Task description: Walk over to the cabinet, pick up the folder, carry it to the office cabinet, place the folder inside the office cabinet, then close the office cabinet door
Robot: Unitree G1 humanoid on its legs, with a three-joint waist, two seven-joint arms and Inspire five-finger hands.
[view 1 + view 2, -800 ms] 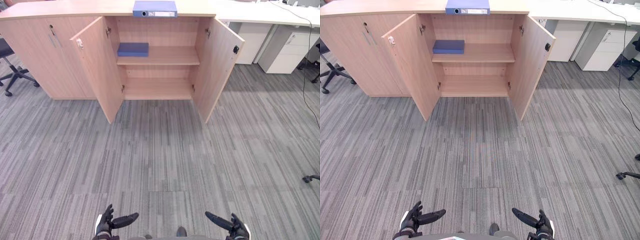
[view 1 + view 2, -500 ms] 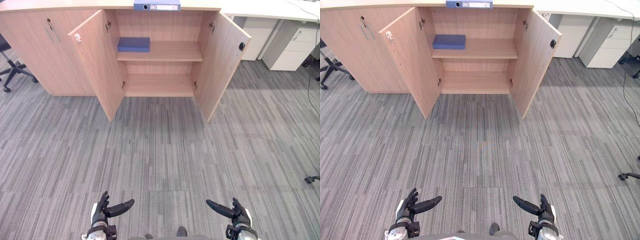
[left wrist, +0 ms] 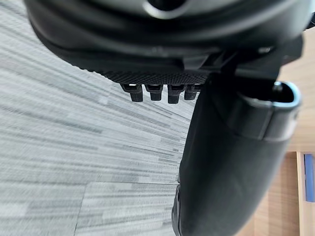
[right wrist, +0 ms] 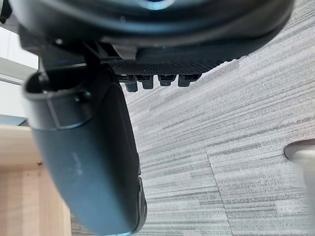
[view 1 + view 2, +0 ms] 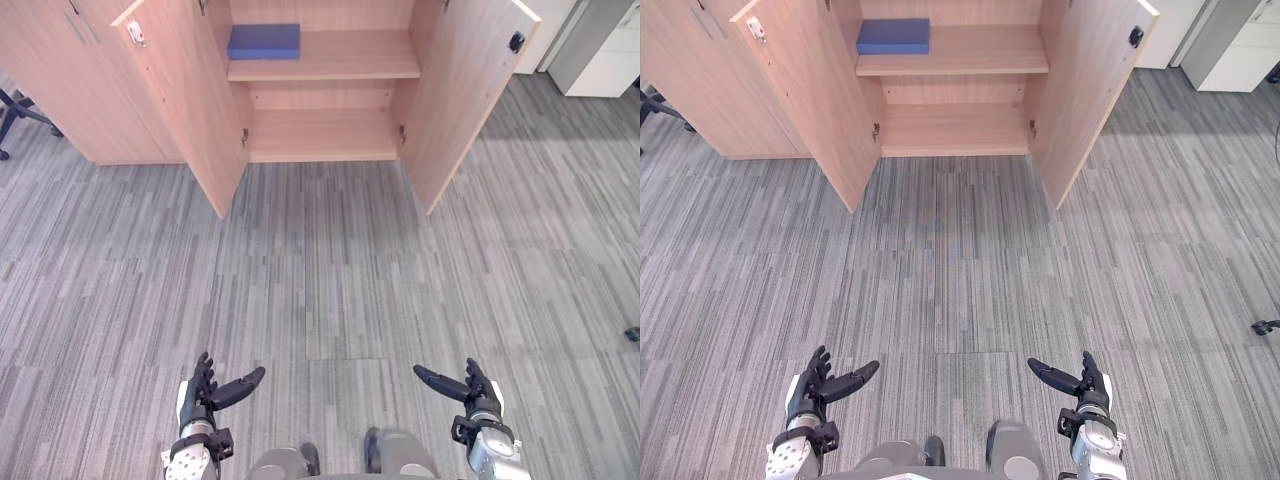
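A wooden cabinet stands ahead with both doors swung open, the left door and the right door angled toward me. On its upper shelf, at the left, lies a flat blue folder. The lower shelf is bare. My left hand and right hand hang low over the grey carpet, far short of the cabinet. Both are open with straight fingers and hold nothing. In the left wrist view the thumb stands out over carpet; the right wrist view shows the right thumb likewise.
Closed cabinet doors adjoin on the left, with an office chair base beside them. A white drawer unit stands at the far right. A chair caster sits at the right edge. Striped carpet lies between me and the cabinet.
The camera has moved forward: the cabinet is nearer and its top, with the blue binder on it, has slid out of view. Both hands stay open in the same pose.
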